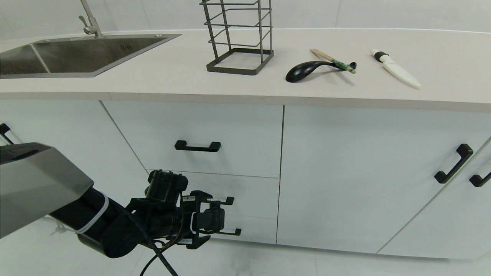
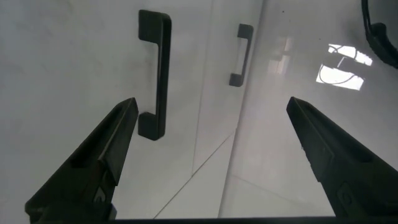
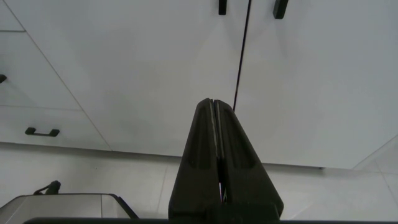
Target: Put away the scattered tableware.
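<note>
On the counter to the right of a wire rack [image 1: 239, 42] lie a black ladle [image 1: 307, 69], a pair of wooden chopsticks [image 1: 333, 60] resting across its handle, and a white knife with a black band [image 1: 395, 69]. My left gripper [image 1: 232, 216] hangs low in front of the lower drawers, well below the counter, open with nothing between its fingers [image 2: 93, 168]. My right gripper [image 3: 216, 124] is shut with its fingers pressed together, empty, facing the white cabinet doors.
A steel sink [image 1: 76, 53] with a faucet [image 1: 90, 19] sits at the counter's back left. White drawers and doors with black handles [image 1: 197, 146] [image 1: 453, 163] run under the counter edge. The floor below is pale tile.
</note>
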{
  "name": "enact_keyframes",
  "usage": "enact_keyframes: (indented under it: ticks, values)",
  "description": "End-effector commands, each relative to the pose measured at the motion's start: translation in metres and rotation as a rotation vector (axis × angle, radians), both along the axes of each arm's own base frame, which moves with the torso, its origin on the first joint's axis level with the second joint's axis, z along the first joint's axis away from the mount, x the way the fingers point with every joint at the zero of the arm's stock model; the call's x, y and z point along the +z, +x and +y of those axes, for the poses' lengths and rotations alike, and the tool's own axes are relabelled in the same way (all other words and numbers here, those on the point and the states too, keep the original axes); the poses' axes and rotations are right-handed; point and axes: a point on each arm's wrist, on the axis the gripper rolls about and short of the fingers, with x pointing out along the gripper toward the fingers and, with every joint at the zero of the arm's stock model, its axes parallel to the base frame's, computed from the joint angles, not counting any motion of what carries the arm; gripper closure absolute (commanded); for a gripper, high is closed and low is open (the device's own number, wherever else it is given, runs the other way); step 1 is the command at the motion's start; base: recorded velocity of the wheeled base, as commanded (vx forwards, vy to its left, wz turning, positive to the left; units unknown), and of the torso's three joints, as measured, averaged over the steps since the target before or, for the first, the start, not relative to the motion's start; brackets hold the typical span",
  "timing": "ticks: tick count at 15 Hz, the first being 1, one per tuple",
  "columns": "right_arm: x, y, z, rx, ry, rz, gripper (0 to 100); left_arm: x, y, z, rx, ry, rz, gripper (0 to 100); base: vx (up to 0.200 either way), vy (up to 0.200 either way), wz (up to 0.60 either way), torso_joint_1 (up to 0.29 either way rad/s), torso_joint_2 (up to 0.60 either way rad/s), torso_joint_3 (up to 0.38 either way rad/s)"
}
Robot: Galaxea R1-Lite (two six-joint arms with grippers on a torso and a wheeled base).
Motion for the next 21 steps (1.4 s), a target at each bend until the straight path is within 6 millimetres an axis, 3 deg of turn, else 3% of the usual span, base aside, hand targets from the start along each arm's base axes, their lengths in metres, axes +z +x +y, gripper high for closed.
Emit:
enact_keyframes:
  ticks: [1,21]
  values:
    - [0.0,0.0,0.0,0.0,0.0,0.0,100,-0.005,0.002,0.001,0.004,0.003,0.01,0,0.0,0.0,0.0,0.0,0.0,0.0]
    - [0.0,0.0,0.0,-0.003,0.0,-0.002,100,-0.036,0.026,-0.012,0.015,-0.027,0.009,0,0.0,0.0,0.0,0.0,0.0,0.0]
